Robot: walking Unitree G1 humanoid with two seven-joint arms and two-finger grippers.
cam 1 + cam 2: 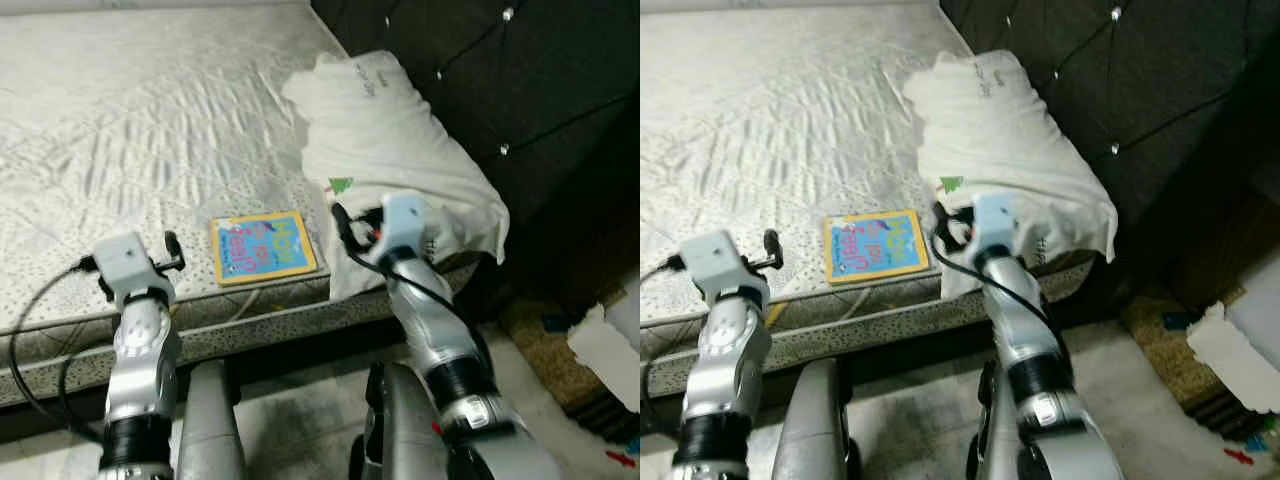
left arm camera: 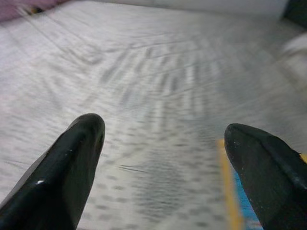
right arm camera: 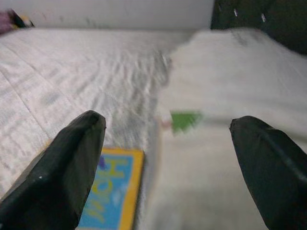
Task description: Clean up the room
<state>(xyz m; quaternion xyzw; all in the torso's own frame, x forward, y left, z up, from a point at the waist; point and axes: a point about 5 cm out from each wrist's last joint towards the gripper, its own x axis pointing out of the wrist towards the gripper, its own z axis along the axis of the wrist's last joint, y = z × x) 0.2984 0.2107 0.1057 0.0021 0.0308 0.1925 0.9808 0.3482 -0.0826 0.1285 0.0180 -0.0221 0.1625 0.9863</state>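
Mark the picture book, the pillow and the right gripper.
picture book (image 1: pixel 262 246), left eye view, middle of the cover.
pillow (image 1: pixel 385 135), left eye view, top face.
right gripper (image 3: pixel 168 158), right wrist view, midway between its open fingertips.

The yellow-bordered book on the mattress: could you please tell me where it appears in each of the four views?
Left eye view: the book lies near the mattress's front edge, between the two arms.
Right eye view: the book sits in the same spot, left of the right arm.
Left wrist view: a strip of its yellow edge runs beside one black finger.
Right wrist view: a corner shows by one finger.
Shared landmark: the white pillow lies to its right.
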